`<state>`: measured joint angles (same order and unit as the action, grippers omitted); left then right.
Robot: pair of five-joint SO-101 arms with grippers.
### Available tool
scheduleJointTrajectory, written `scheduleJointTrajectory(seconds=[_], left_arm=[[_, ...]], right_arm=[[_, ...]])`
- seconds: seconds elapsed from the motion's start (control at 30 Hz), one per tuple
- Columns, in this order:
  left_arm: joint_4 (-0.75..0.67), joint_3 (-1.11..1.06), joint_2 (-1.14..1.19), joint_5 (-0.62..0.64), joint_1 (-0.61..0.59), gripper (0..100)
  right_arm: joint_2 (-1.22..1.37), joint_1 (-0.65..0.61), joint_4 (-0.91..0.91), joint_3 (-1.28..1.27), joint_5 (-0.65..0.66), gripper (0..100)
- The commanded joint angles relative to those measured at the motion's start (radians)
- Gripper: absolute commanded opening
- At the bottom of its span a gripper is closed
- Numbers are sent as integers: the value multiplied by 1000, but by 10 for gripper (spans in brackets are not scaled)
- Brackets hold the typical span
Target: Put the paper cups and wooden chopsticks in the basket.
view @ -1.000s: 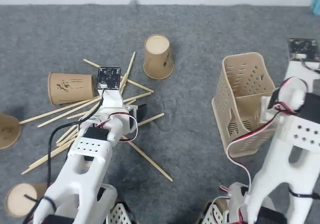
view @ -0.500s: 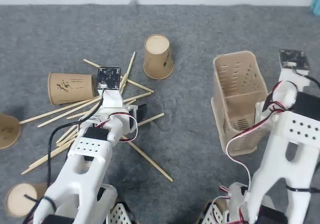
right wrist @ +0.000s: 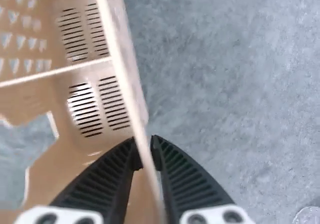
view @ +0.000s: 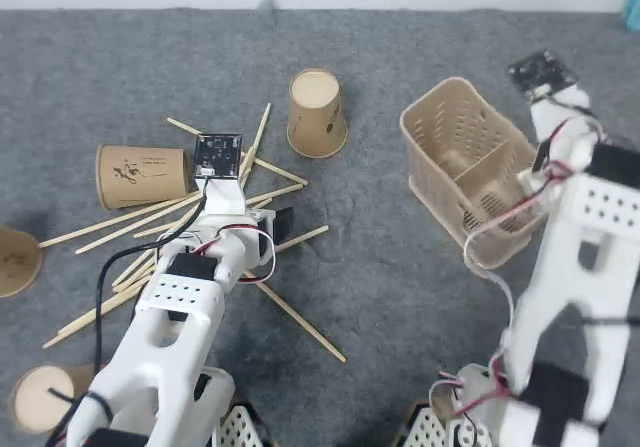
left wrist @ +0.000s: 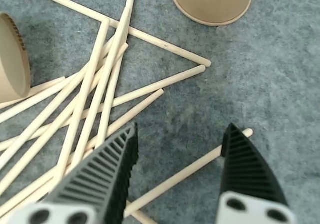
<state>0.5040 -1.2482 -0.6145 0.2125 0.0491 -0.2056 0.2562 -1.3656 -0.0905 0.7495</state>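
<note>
Wooden chopsticks lie scattered on the grey carpet, also close under the left wrist view as chopsticks. My left gripper hangs open just above them, seen from above as the left gripper. One paper cup stands beyond it, and another cup lies on its side. The tan slotted basket is tilted at the right. My right gripper is shut on the basket's thin wall, at the basket's right side, where the right gripper holds it.
Two more paper cups sit at the left: one cup at the edge and one cup near the front corner. Bare carpet lies between the two arms.
The right arm has carried the basket toward the back and left, turning and tilting it. The left arm has kept still.
</note>
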Motion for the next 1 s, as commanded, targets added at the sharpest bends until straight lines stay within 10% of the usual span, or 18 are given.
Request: scheduleJointTrajectory(seconds=[0.0,0.1,0.4,0.97], left_arm=[[-15,28,-2,-12,5,261],[-15,28,-2,-12,5,261],[-17,30,-2,-12,8,261],[-17,30,-2,-12,6,261]], right_arm=[[113,31,8,204,-68,143],[217,42,-94,376,-138,278],[338,42,-438,827,-459,216],[76,33,-371,216,-609,201]])
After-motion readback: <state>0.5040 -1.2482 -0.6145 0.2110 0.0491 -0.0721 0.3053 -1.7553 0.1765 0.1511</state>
